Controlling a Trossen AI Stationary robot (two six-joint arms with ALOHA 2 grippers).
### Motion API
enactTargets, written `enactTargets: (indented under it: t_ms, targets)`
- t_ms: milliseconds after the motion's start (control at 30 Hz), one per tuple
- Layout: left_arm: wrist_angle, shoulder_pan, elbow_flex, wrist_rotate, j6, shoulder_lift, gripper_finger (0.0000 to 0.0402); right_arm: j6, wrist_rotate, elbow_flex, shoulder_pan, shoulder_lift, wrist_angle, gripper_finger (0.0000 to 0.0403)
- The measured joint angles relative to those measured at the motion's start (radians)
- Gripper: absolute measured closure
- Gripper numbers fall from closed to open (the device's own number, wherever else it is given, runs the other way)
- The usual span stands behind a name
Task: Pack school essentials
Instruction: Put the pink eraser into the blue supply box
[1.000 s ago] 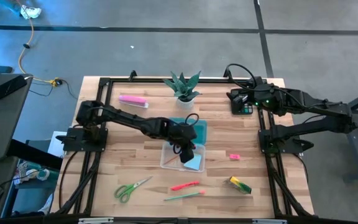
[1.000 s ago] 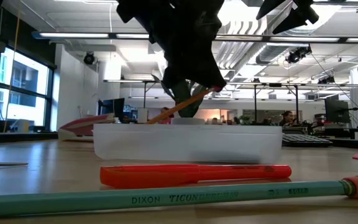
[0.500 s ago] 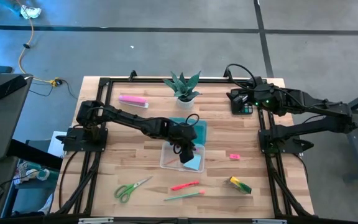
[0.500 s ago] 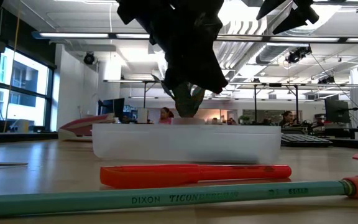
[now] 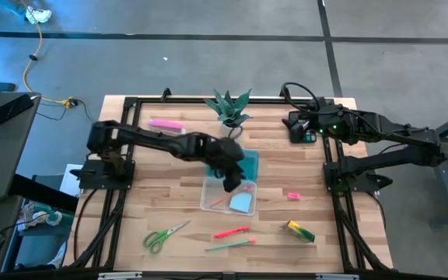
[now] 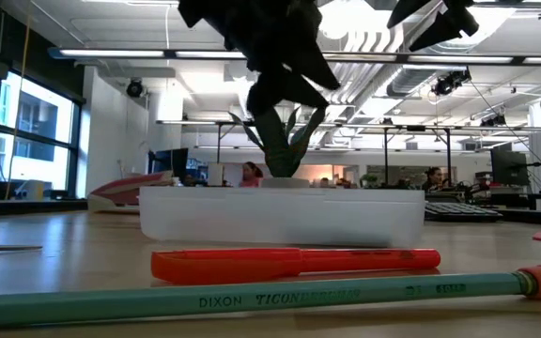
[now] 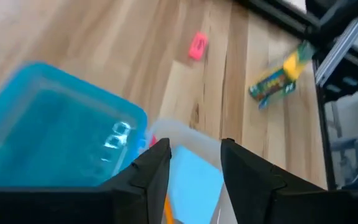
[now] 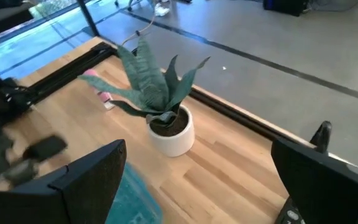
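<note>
Overhead, working left to right across the wooden table (image 5: 154, 222): green-handled scissors (image 5: 164, 235) lie flat near the front left edge, well apart from the rest. Long pale-pink bar (image 5: 166, 123) sits at the back left.

Centre: clear tray (image 5: 211, 201) holds the light-blue square note pad (image 5: 243, 203) and the orange pencil (image 5: 225, 200), the pencil lying slanted inside beside the pad. A teal lid (image 5: 249, 162) rests just behind the tray. Left gripper (image 5: 231, 180) hovers above the tray's back part; in the left wrist view its fingers (image 7: 153, 172) stand apart with nothing between them, the blue pad visible through the gap.

Potted plant (image 5: 229, 109) stands at the back, behind the lid.

In front of the tray: pink-red pen (image 5: 231, 232), and nearer the edge the green pencil (image 5: 230, 245), roughly parallel, not touching.

Right of tray: tiny pink eraser (image 5: 293, 196) alone on the wood; yellow-green block (image 5: 300, 231) nearer the front.

Back right corner: right gripper (image 5: 295, 122) waits over the black calculator (image 5: 305, 134), fingers (image 8: 86, 174) spread wide, holding nothing.
</note>
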Motion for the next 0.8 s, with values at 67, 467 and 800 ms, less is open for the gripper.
enactTargets:
  t_ms: [67, 467, 800]
  targets:
    - [-0.026, 0.019, 0.0, 0.0, 0.016, -0.042, 0.0277, -0.009, -0.036, 0.0, 0.0, 0.0, 0.011, 0.0011]
    - [-0.244, 0.052, -0.05, -0.184, 0.045, -0.36, 0.0288, -0.025, -0.328, 0.0, 0.045, 0.046, -0.104, 0.0011]
    - [-0.114, 0.042, -0.33, -0.263, -0.178, -0.479, 0.0288, -0.018, -0.339, -0.013, 0.223, 0.117, -0.273, 0.0011]
